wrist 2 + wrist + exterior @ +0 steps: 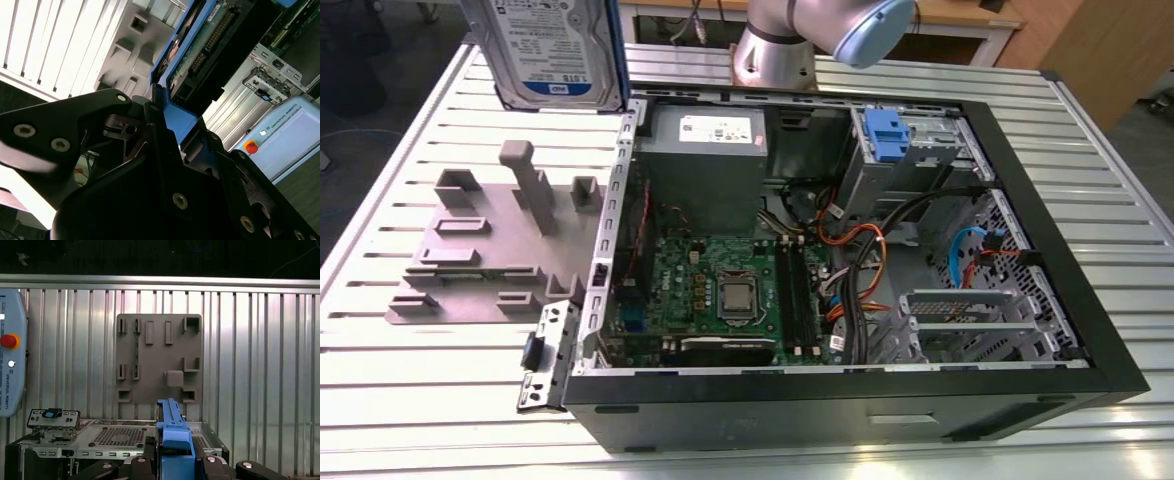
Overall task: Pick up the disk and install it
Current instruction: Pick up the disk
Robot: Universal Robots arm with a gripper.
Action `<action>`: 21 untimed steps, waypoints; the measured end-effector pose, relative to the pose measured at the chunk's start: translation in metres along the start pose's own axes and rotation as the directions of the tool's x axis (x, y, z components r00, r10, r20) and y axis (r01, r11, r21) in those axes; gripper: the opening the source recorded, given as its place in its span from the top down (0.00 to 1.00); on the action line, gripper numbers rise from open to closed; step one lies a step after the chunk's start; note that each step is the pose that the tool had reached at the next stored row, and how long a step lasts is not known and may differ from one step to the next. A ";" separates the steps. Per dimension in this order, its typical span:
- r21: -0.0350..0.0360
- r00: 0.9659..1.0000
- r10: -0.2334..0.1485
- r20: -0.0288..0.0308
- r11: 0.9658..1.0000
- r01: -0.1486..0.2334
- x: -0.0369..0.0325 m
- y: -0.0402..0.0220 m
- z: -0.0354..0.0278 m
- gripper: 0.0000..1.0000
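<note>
Aloft, the end effector (pixel 176 460) grips the disk (pixel 550 50), its blue-and-white label (pixel 547 25) showing.

The disk (pixel 547 50) hangs upright in the air, clear of the bench (pixel 374 180), at the top of the exterior view toward its left. Its silver face carries a blue-and-white label. The second wrist view shows its green circuit-board side and blue carrier frame. The hand (pixel 175 460) clamps that frame.
</note>
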State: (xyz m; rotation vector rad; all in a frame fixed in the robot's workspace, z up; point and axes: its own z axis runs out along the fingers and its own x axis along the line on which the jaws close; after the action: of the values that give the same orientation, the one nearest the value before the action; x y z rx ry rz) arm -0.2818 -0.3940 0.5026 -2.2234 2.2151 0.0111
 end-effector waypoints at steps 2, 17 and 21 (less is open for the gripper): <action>0.000 1.000 0.000 0.000 1.000 0.000 0.0001 -0.0018 0.0000 0.64; 0.000 1.000 0.005 0.000 1.000 -0.005 0.0072 -0.0127 -0.0001 0.64; 0.000 1.000 0.008 -0.001 1.000 -0.008 0.0113 -0.0146 -0.0001 0.64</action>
State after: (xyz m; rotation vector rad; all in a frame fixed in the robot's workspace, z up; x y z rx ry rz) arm -0.2671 -0.4053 0.5027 -2.2146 2.2246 0.0103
